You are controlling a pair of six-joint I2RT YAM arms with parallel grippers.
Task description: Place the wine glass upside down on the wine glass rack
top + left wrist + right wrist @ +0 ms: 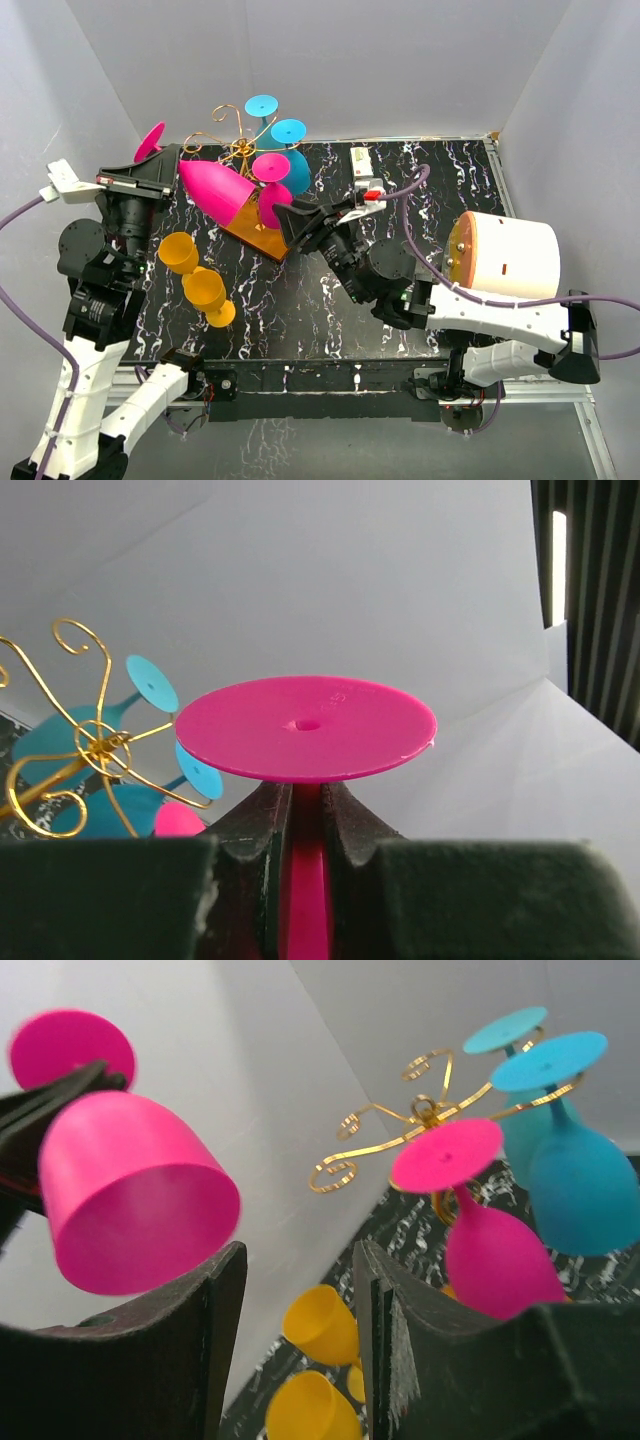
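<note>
My left gripper [168, 162] is shut on the stem of a pink wine glass [215, 190], held tilted in the air left of the rack, its bowl pointing right. In the left wrist view the stem [305, 880] sits between the fingers under the round foot [305, 728]. The wine glass rack [238, 150], gold wire on an orange-brown base [255, 238], carries two cyan glasses [288, 135] and one pink glass [270, 200] upside down. My right gripper [289, 225] is open and empty by the rack's base; it sees the held glass [130, 1195] and the rack [420, 1110].
Two yellow wine glasses [180, 252] [205, 290] stand on the black marbled table [330, 320] at the front left, also in the right wrist view [322, 1322]. A cream cylinder [505, 255] stands at the right. A small white object [362, 160] lies at the back.
</note>
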